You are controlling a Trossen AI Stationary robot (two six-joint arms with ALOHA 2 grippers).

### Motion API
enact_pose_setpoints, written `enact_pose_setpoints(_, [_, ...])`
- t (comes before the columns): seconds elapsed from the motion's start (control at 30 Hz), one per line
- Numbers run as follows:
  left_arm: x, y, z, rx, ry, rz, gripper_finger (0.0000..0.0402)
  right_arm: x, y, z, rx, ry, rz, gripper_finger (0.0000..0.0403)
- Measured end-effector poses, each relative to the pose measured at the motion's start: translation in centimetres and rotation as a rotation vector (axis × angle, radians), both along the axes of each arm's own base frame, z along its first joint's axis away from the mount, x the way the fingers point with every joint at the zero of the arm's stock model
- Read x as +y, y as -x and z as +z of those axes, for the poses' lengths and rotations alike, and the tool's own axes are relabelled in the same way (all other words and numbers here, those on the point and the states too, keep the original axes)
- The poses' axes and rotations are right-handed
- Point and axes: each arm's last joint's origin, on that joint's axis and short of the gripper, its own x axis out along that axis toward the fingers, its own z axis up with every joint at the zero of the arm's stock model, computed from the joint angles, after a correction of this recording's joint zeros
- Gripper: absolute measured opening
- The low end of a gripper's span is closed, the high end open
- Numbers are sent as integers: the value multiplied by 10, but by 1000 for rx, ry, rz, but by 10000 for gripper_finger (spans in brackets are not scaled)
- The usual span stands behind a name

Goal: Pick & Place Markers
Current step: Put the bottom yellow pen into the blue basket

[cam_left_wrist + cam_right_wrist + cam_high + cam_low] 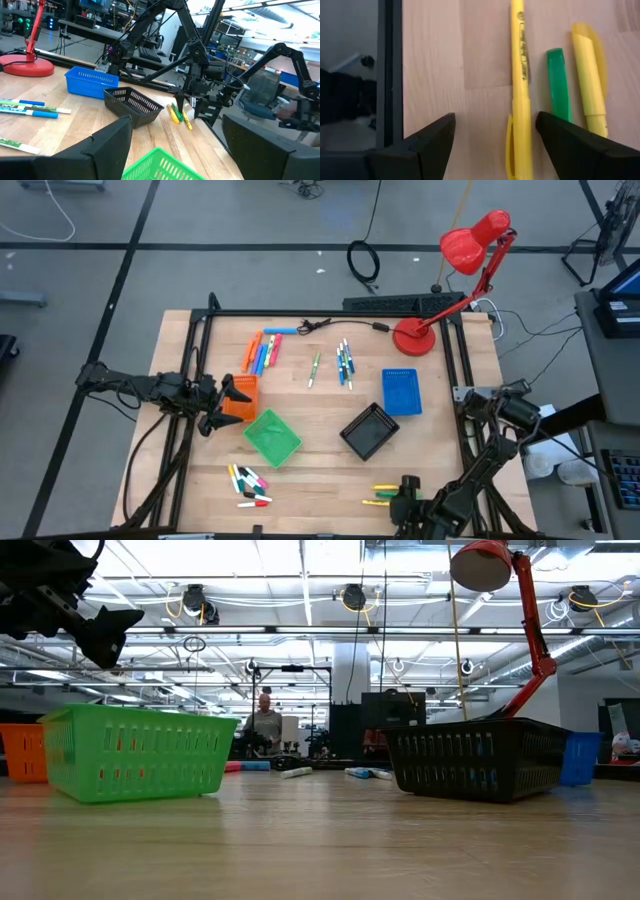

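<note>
High view: right gripper point(408, 488) hung at the desk's point(320, 470) near edge, just beside yellow and green markers point(385, 494). Left gripper point(226, 398) hovered over the orange tray point(243, 396). More markers point(262, 351) lay beyond it.

Right wrist view: fingers point(432, 140) spread, released, gripping nothing; yellow marker point(518, 85) lay between them.

Left wrist view: fingers point(105, 145) spread, gripping nothing, above green tray point(160, 165).

Right wrist view: yellow pen point(518, 90) cut off by frame edge, green marker partly hidden by finger, full lengths not visible.
High view: mixed-colour markers point(250, 485) too small to count; right gripper point(408, 492) partly covers yellow-green markers point(383, 494).
Low view: green tray point(135, 752) and black tray point(478, 759) hide most of the markers behind; person point(265, 720) in background too small for detail.
</note>
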Motion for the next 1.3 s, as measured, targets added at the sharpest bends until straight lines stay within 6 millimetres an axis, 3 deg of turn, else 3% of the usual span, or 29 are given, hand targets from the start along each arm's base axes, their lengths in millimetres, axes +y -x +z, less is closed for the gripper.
enact_pose_setpoints(0.2, [0,0,0,0,0,0,310,-7,-9,-1,7,20,-1,275])
enact_pose_setpoints(0.37, [0,0,0,0,0,0,310,-13,-14,-1,14,56,3,244])
enact_pose_setpoints(0.93, [0,0,0,0,0,0,310,-17,-17,-2,18,70,-6,20])
enact_pose_setpoints(1.1, [0,0,0,0,0,0,310,-14,-20,1,-10,19,6,26])
enact_pose_setpoints(1.3, [0,0,0,0,0,0,310,-14,-22,22,-61,-46,41,28])
